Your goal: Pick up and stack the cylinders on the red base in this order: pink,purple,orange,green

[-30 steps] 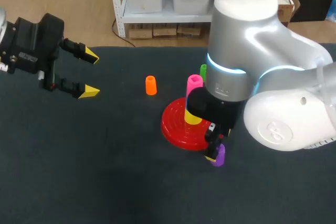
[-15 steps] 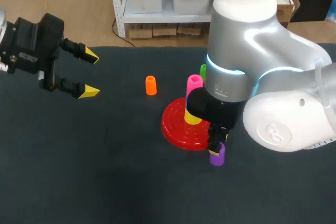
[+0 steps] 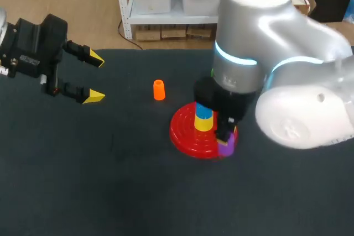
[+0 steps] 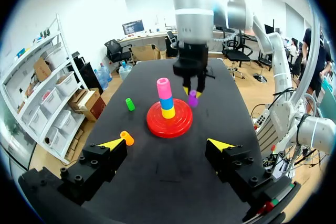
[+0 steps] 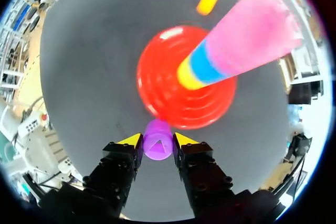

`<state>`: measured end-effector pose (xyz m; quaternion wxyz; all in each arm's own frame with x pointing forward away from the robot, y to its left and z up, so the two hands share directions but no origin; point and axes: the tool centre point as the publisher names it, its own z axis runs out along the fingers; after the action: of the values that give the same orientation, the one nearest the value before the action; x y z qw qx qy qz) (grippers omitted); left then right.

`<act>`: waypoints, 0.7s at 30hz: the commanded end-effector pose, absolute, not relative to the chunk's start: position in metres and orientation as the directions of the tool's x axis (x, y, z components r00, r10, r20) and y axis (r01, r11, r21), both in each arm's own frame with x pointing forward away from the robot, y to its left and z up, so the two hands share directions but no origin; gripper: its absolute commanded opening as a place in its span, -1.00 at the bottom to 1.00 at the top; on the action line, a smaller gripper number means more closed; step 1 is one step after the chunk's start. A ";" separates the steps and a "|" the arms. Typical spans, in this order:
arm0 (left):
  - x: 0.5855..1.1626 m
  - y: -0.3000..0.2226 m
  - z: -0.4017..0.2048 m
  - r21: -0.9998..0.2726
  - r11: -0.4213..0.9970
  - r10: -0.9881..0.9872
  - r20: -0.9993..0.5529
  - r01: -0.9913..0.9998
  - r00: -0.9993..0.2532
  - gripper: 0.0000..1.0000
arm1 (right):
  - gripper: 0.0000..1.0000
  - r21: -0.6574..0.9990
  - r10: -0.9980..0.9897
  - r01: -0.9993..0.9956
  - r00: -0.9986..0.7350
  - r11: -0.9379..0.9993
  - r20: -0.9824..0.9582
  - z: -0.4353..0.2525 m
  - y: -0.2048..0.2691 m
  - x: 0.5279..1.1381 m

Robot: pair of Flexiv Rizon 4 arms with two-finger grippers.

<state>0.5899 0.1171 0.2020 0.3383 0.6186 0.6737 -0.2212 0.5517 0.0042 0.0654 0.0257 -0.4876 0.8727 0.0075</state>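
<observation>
The red base [image 3: 185, 134] carries a stack of yellow, blue [image 3: 204, 113] and pink [image 4: 163, 85] cylinders; my right arm hides the pink one in the head view. My right gripper [image 5: 158, 141] is shut on the purple cylinder [image 5: 157, 147], which hangs at the base's near right rim [image 3: 226, 147]. The orange cylinder [image 3: 159, 89] stands upright on the table left of the base. The green cylinder [image 4: 129, 104] stands behind the base. My left gripper [image 3: 95, 78] hovers open and empty far to the left.
The dark table top [image 3: 110, 181] stretches to the front and left of the base. My right arm's bulky body [image 3: 265, 53] hangs over the back right of the table.
My right gripper's fingers have closed on the purple cylinder and lifted it off the table toward the base's rim. The right arm has risen and now covers the pink cylinder. The left arm has stayed still.
</observation>
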 end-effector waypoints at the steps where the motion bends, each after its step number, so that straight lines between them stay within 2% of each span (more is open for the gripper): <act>1: 0.590 0.118 0.201 0.123 0.136 0.682 -0.731 0.983 -0.003 1.00 | -1.00 -0.064 -0.831 -0.831 -0.544 0.553 -0.116 0.131 -0.012 0.556; 10: 0.590 0.118 0.201 0.123 0.136 0.682 -0.731 0.983 -0.003 1.00 | -1.00 -0.122 -0.866 -0.864 -0.463 0.488 -0.190 0.211 0.006 0.597; 21: 0.590 0.118 0.201 0.123 0.136 0.682 -0.731 0.983 -0.003 1.00 | -1.00 -0.091 -0.924 -0.926 -0.352 0.367 -0.148 0.221 0.042 0.616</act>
<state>0.5899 0.1171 0.2020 0.3383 0.6186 0.6737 -0.2212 0.6027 0.0301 0.2235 0.1178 -0.5594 0.8205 0.0035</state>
